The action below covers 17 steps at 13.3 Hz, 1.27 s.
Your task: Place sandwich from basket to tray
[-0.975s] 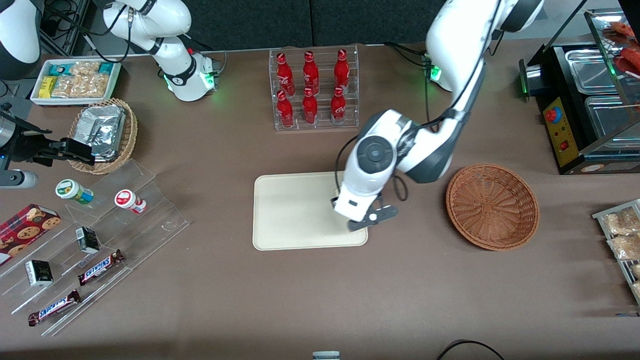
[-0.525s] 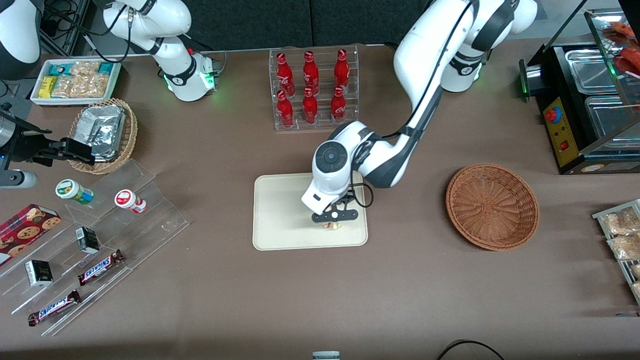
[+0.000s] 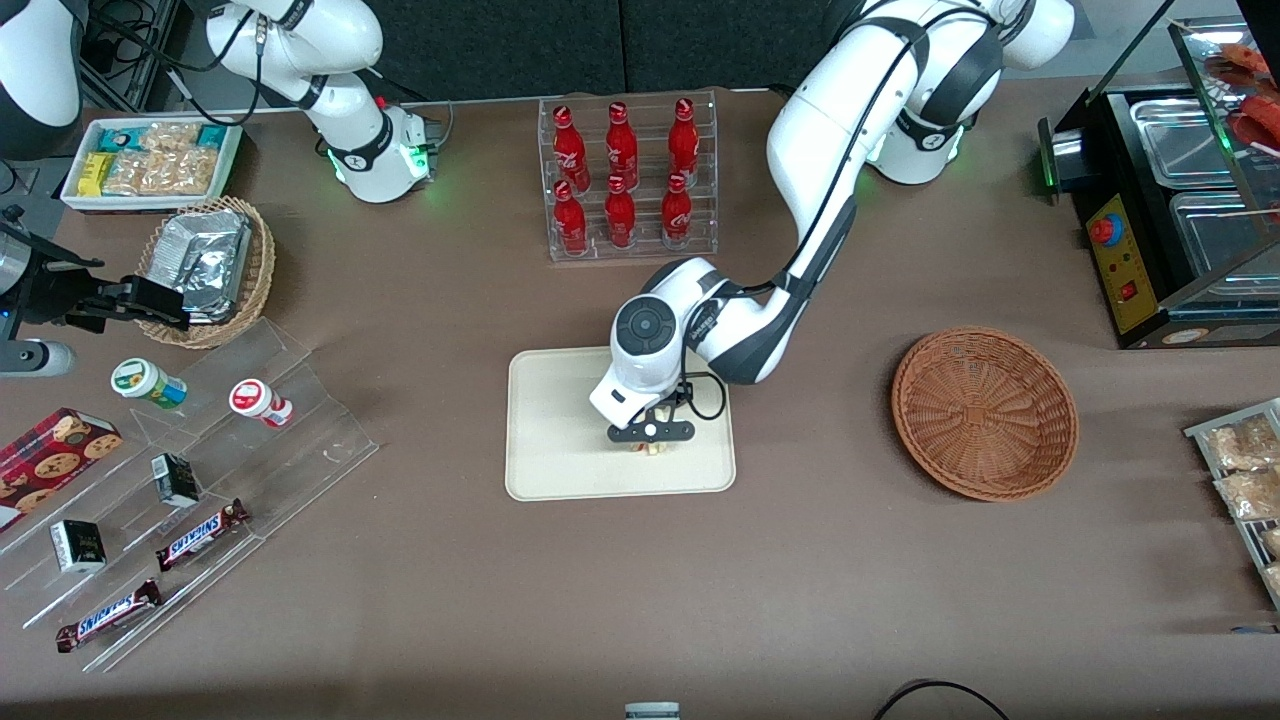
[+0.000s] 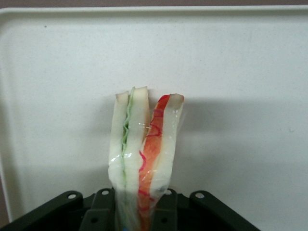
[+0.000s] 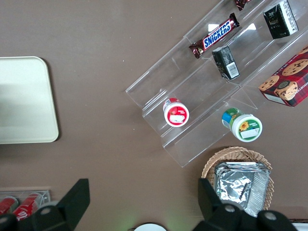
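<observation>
Clearly the claw pinches the sandwich just above the tray. Soft, light, film-wrapped bread looks squashable, so a gentle hold across its flat faces suits it.

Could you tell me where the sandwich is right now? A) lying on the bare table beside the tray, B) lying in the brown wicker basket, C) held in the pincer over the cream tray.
C: the pincer grips the sandwich over the tray; the basket holds nothing.
</observation>
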### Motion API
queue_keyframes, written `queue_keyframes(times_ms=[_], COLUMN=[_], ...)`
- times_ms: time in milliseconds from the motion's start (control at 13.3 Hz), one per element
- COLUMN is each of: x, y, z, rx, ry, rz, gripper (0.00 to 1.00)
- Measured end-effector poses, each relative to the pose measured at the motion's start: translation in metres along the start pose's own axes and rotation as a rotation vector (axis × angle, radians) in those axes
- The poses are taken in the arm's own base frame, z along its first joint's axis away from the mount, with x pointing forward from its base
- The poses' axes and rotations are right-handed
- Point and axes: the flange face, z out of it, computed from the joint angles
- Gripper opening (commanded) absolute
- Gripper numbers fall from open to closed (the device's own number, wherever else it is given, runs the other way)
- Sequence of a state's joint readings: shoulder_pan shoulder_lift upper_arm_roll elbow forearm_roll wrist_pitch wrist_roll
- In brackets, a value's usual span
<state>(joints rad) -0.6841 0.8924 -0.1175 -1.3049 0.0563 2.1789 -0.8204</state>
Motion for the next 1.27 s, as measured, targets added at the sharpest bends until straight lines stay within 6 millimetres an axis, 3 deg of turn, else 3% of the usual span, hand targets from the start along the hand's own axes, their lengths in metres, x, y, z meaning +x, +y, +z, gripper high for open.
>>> queue_keyframes(times_ms=[225,375,525,750,975,1275], x=[-0.001,-0.001,0.002,0.009,0.013,0.016], y=[0.003,0.007,0.008,-0.002,-0.042,-0.136], z=[0.002,-0.006,-0.035,-0.112,-0.180,-0.243], rx=[-0.004,-0.010,-0.005,-0.003,0.046,0.062], ry=[0.002,0.009,0.011,0.035,0.006,-0.022], rz=[0.003,0.007,0.006,-0.007,0.024,0.080], gripper=[1.00,1.00,1.00,1.00,1.00,1.00])
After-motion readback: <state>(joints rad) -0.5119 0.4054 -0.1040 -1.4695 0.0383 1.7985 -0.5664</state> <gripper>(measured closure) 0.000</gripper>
